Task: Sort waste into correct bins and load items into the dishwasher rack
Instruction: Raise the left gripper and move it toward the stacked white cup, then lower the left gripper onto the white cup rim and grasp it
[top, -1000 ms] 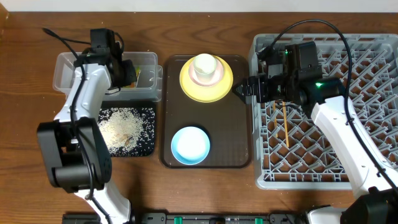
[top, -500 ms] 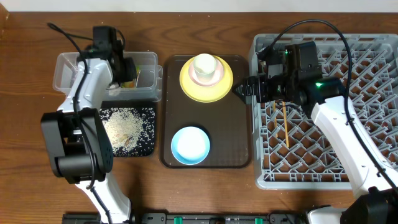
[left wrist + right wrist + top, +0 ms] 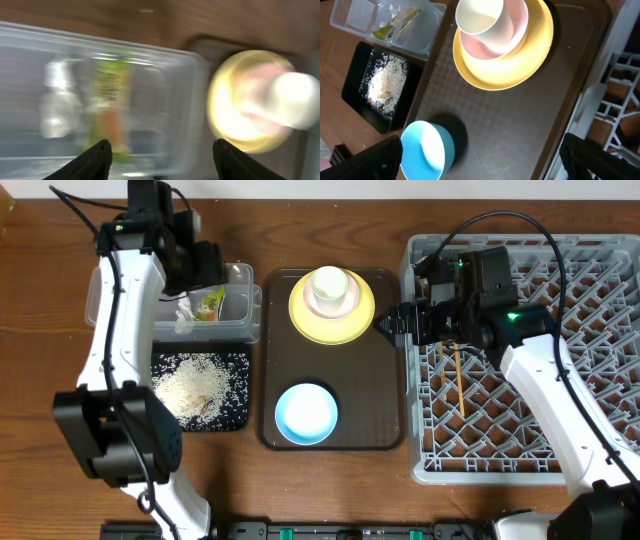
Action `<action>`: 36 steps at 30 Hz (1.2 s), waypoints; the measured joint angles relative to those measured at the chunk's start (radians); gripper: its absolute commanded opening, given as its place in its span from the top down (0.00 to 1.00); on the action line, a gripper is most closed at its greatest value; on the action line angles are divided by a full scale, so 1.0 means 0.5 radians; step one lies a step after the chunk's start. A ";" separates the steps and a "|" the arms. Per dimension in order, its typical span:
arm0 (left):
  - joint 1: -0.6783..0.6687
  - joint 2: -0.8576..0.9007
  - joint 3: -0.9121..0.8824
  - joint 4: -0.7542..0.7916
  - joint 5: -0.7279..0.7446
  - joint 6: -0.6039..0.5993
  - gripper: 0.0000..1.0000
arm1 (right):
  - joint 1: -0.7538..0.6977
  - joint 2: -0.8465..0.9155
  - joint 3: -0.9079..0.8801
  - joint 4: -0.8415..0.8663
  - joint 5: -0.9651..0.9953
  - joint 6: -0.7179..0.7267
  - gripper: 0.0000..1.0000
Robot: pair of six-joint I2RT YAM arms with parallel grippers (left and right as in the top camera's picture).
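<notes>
The dishwasher rack lies behind the right gripper, with only the chopsticks loaded. That gripper hangs wide and empty, the yellow plate just ahead. At the clear tub, the left gripper has sprung apart and lifted, nothing between its fingers. The snack wrapper now lies below it beside the tissue. That waste looks binned; dishes next.

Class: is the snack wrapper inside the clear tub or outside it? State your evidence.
Inside. The snack wrapper lies within the walls of the clear tub, next to the white tissue.
</notes>
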 measured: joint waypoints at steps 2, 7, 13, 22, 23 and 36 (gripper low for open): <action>-0.034 -0.015 0.001 0.002 0.203 -0.079 0.33 | 0.000 0.000 0.000 0.000 0.000 0.000 0.01; -0.200 -0.015 0.001 0.077 0.414 -0.214 0.51 | 0.000 0.000 0.000 0.000 0.000 0.000 0.01; -0.510 -0.015 0.001 0.147 0.178 -0.385 0.53 | 0.000 0.000 0.000 0.000 0.000 0.000 0.01; -0.847 -0.003 -0.002 0.288 -0.446 -0.486 0.58 | 0.000 0.000 0.000 0.001 0.000 0.000 0.01; -0.859 0.005 -0.002 0.291 -0.492 -0.506 0.59 | 0.000 0.000 0.000 0.001 -0.001 0.000 0.01; -0.861 0.265 -0.002 0.419 -0.658 -0.642 0.61 | 0.000 0.000 0.000 0.001 0.000 0.000 0.01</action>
